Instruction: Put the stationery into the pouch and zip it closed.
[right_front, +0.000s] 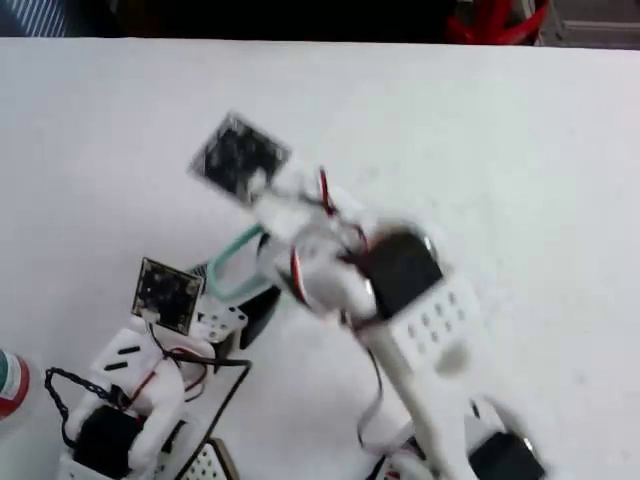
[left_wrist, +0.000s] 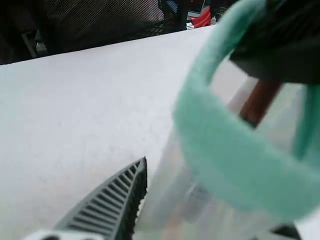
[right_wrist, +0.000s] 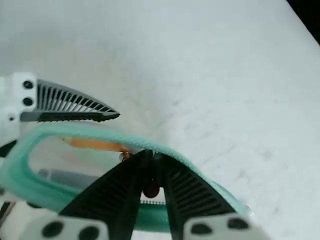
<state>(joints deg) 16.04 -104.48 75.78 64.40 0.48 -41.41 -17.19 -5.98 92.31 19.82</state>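
One pouch (right_front: 232, 268), clear-walled with a teal rim, sits on the white surface (right_front: 450, 130) between the two arms, towards the near side of the high view. Its mouth gapes wide, so the zip is not yet closed. Two things show through its wall. One is a single orange-brown pencil (right_wrist: 95, 145) lying along the far side of the rim. The other is a grey, stick-like item (right_wrist: 65, 177), too blurred to name. The right hand (right_wrist: 149, 159) comes down over the pouch's open mouth with its two black ribbed fingers (right_wrist: 185, 192) drawn narrow, holding a thin reddish-brown stick between their tips. Its end shows as a small red spot (right_wrist: 150, 191) in the slit between them. The left hand (right_wrist: 75, 105) lies just beside the far side of the rim, outside the pouch. Whether it is wide or narrow cannot be told. In the left wrist view the teal rim (left_wrist: 225, 165) loops close in front of the camera, with the held stick slanting behind it. At the left edge of the high view stands one round red, white and green thing (right_front: 10, 385), cut off by the frame and with any print on it unreadable. One red object (right_front: 495, 20) lies beyond the far edge of the surface.
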